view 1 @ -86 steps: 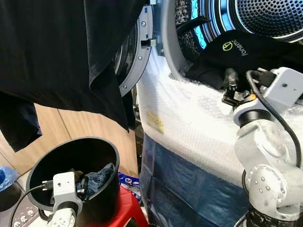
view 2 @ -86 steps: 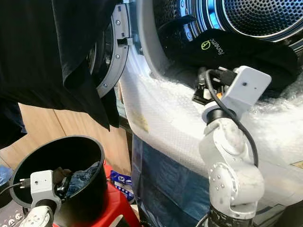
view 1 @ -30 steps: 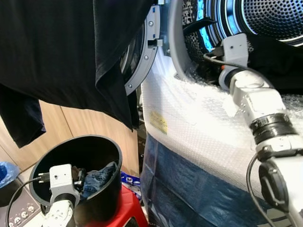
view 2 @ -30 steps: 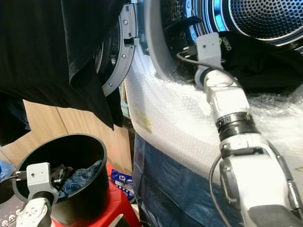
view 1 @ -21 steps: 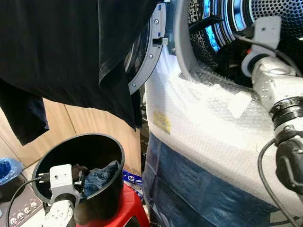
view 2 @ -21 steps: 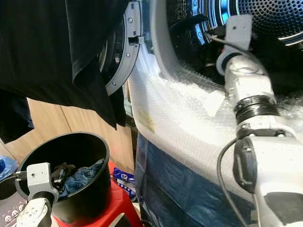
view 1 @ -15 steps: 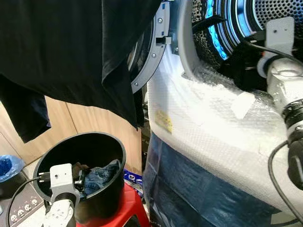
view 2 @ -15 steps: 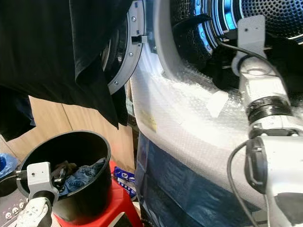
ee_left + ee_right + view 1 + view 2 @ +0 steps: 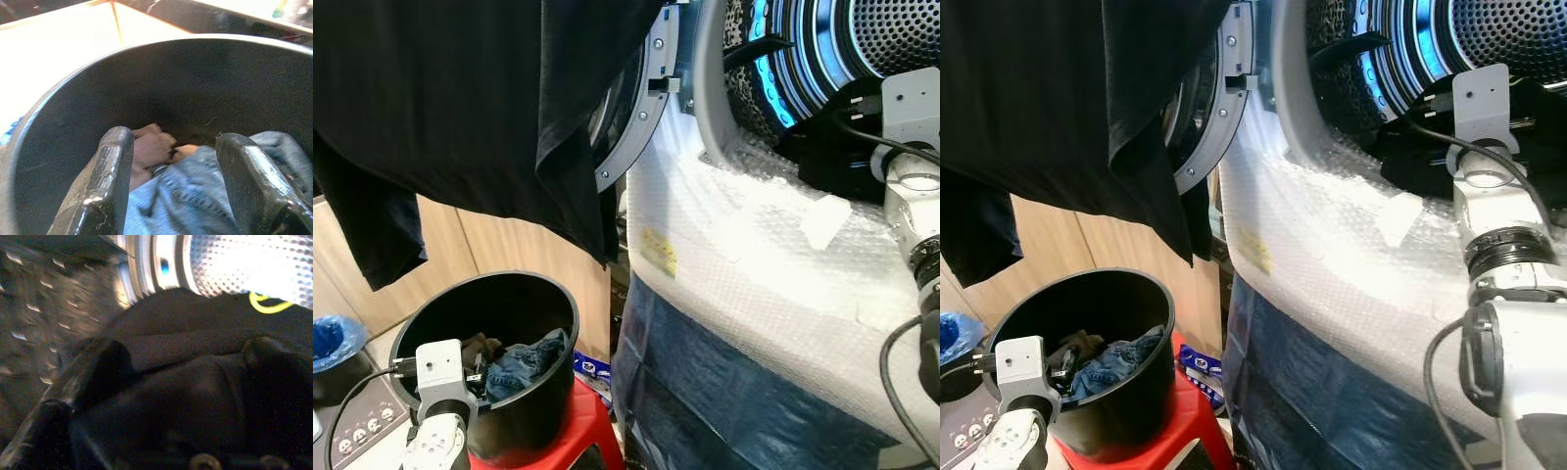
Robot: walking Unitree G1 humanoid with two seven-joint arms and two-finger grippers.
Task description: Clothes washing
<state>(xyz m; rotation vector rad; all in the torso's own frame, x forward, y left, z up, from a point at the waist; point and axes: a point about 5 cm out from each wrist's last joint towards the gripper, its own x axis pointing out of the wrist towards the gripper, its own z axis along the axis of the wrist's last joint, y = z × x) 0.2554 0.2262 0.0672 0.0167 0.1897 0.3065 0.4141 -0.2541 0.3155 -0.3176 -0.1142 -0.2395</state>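
The washer drum (image 9: 891, 29) stands open, lit blue inside. A black garment (image 9: 195, 333) with a yellow logo lies in its mouth. My right arm (image 9: 913, 176) reaches into the drum. My right gripper (image 9: 186, 362) is open there, its fingers (image 9: 107, 362) spread over the black garment. Low on the left stands a black bucket (image 9: 538, 411) with blue jeans (image 9: 524, 357) and other clothes in it. At the bucket's rim my left gripper (image 9: 173, 142) is open, with the jeans (image 9: 195, 200) lying between and below its fingers.
A large black cloth (image 9: 440, 98) hangs over the open washer door (image 9: 641, 108) at upper left. Bubble wrap (image 9: 744, 255) and blue sheeting (image 9: 705, 392) cover the machine's front. The bucket rests on a red stool (image 9: 578, 441). A blue bag (image 9: 325, 338) lies at far left.
The camera has shifted slightly. My right arm has moved deeper into the drum over the black garment in its mouth. The left arm stays at the bucket.
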